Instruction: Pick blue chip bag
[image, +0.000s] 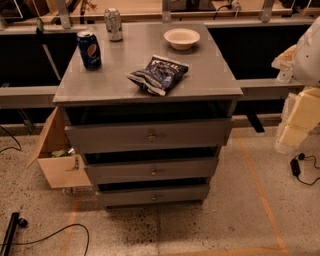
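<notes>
The blue chip bag (158, 73) is a crinkled dark blue foil bag with white lettering. It lies flat near the front edge of the grey drawer cabinet's top (210, 75). My arm comes in at the right edge of the camera view. My gripper (296, 122) shows as pale blocky parts hanging right of the cabinet, below its top. It is well apart from the bag and holds nothing that I can see.
An upright blue Pepsi can (89, 49) stands at the left of the top. A silver can (113, 23) stands at the back left and a white bowl (182, 38) at the back right. An open cardboard box (57, 157) lies on the floor to the left, and cables (300, 167) lie on the floor.
</notes>
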